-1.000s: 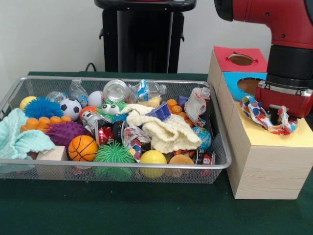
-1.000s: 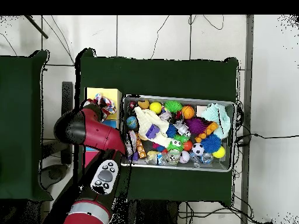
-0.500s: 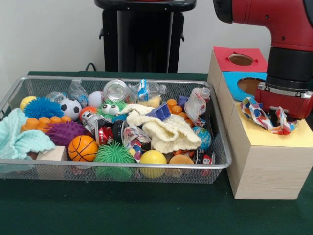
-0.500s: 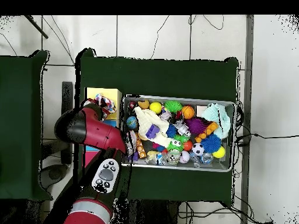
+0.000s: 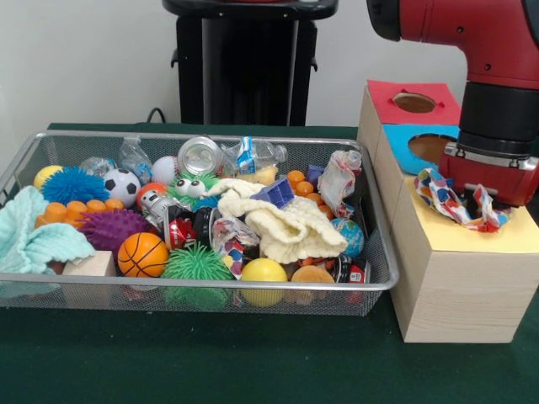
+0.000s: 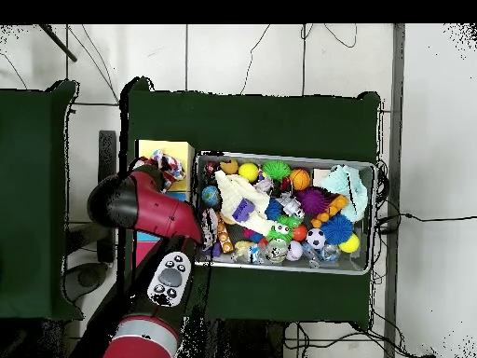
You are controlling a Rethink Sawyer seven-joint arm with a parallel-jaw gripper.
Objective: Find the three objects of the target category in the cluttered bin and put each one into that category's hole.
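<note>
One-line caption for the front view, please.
Sawyer arm's tool over the yellow-topped box, spotted fabric bunched beneath it; wire bin of toys alongside.

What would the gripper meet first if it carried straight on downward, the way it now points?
Most likely the spotted fabric bunched directly beneath the gripper on the yellow box top; the hole itself is hidden, so depth below stays unclear.

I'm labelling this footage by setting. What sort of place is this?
Most likely a robotics lab test bench, not a home or shop. A red arm on a pedestal works at a green-covered table holding a wire bin of mixed toys beside wooden sorting boxes with colour-coded holes; cables trail over the tiled floor.
</note>
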